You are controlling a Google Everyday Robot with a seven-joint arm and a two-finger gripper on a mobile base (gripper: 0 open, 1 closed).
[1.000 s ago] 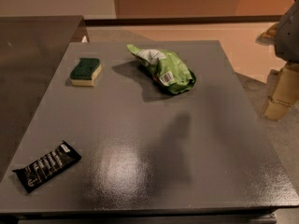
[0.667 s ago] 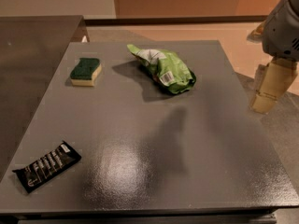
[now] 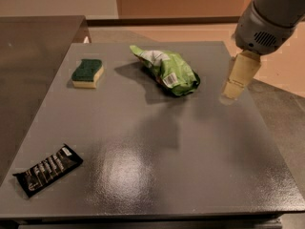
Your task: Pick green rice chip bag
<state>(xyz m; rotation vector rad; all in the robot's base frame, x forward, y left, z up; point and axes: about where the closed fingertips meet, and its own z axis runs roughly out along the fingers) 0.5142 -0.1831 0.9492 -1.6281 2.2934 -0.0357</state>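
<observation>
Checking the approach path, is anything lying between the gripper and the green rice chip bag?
No. In the camera view, only bare table separates the gripper, at the table's right side, from the green rice chip bag.

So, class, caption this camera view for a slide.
End effector hovers beside green rice chip bag on grey table.

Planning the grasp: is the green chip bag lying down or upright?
Lying down: the green rice chip bag rests crumpled on the table; the tool hangs apart beside it.

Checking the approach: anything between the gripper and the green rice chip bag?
Nothing visible: the gripper hangs right of the green rice chip bag, bare table between; sponge and black wrapper lie far left.
</observation>
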